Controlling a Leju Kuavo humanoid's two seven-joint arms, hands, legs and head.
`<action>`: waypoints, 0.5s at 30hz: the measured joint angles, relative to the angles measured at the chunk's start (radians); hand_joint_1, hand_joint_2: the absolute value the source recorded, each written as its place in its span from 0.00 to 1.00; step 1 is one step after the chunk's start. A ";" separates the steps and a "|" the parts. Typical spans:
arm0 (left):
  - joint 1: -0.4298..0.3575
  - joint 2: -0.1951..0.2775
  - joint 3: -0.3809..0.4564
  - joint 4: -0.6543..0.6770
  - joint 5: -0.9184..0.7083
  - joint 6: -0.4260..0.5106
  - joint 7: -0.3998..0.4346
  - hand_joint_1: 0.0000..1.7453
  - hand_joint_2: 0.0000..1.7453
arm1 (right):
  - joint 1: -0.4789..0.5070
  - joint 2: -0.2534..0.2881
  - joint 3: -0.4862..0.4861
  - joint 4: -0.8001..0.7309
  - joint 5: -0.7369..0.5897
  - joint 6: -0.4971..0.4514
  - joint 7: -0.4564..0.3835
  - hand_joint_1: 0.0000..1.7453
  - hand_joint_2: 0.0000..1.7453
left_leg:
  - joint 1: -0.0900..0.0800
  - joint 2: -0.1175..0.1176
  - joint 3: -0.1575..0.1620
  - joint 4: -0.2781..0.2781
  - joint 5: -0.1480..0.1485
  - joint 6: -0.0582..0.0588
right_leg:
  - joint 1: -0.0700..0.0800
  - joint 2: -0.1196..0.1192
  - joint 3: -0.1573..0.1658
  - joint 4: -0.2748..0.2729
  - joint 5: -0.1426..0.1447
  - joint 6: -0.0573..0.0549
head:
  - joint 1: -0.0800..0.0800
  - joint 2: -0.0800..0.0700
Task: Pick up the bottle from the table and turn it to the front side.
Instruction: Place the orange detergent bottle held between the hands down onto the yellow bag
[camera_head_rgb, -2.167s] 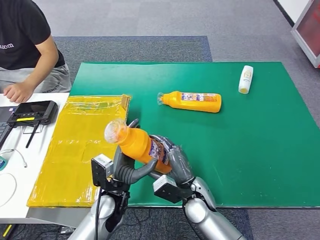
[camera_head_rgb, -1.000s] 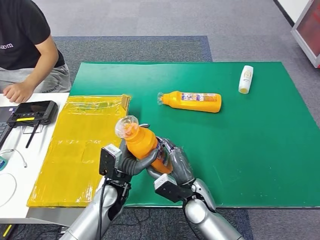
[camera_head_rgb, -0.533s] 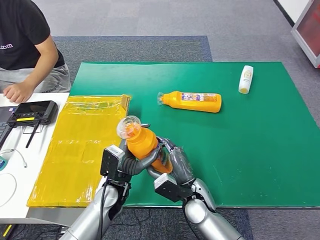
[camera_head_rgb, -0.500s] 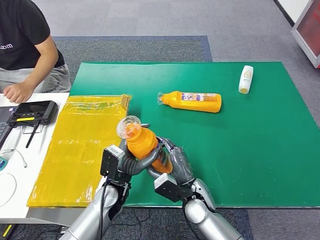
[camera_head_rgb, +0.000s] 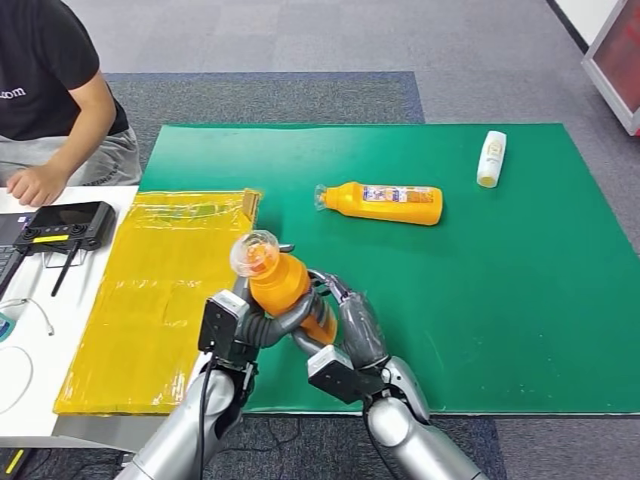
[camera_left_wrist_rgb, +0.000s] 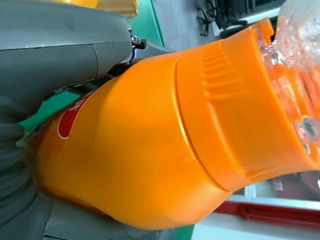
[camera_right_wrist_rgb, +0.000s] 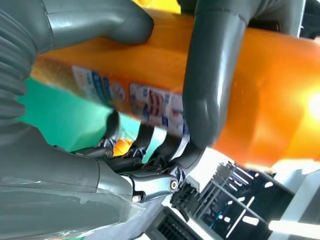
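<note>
Green felt-like mat (camera_head_rgb: 490, 300) over grey carpet, with both robot hands clasped on one orange bottle.

Held clear of the mat near its front edge, the glossy orange plastic bottle (camera_head_rgb: 290, 292) tilts with its crinkly clear-wrapped cap end raised toward the yellow plastic sheet (camera_head_rgb: 151, 300); ribbed moulding rings its shoulder and a printed label wraps its body. Left hand (camera_head_rgb: 260, 325) grips the shoulder, its smooth grey thumb wrapped across; right hand (camera_head_rgb: 351, 325) grips the labelled lower body. Another orange bottle (camera_head_rgb: 385, 203) lies flat mid-mat, and a small white bottle (camera_head_rgb: 492, 158) lies near the far right edge. At a white desk, a person's hand (camera_head_rgb: 34, 183) rests beside a black device (camera_head_rgb: 64, 224).
</note>
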 joint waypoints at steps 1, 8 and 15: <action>0.000 0.005 0.003 -0.007 -0.008 0.005 0.006 1.00 1.00 | 0.000 0.002 -0.001 -0.001 0.002 -0.006 -0.003 0.51 1.00 | 0.000 0.000 0.000 0.000 0.000 0.000 | 0.000 0.000 0.000 0.000 0.000 0.000 | 0.000 0.000; 0.016 0.036 0.030 -0.036 -0.058 0.040 0.010 1.00 1.00 | 0.001 0.010 -0.001 -0.013 0.014 -0.029 -0.016 0.00 1.00 | 0.000 0.000 -0.001 0.000 0.001 -0.001 | 0.000 -0.001 -0.002 0.000 0.000 -0.001 | 0.000 0.000; 0.030 0.044 0.036 -0.066 -0.071 0.059 -0.006 1.00 1.00 | 0.001 0.019 -0.002 -0.019 0.023 -0.063 -0.009 0.00 0.00 | 0.000 0.000 -0.001 0.000 0.001 0.000 | 0.000 -0.001 -0.002 0.000 0.001 0.000 | 0.000 0.000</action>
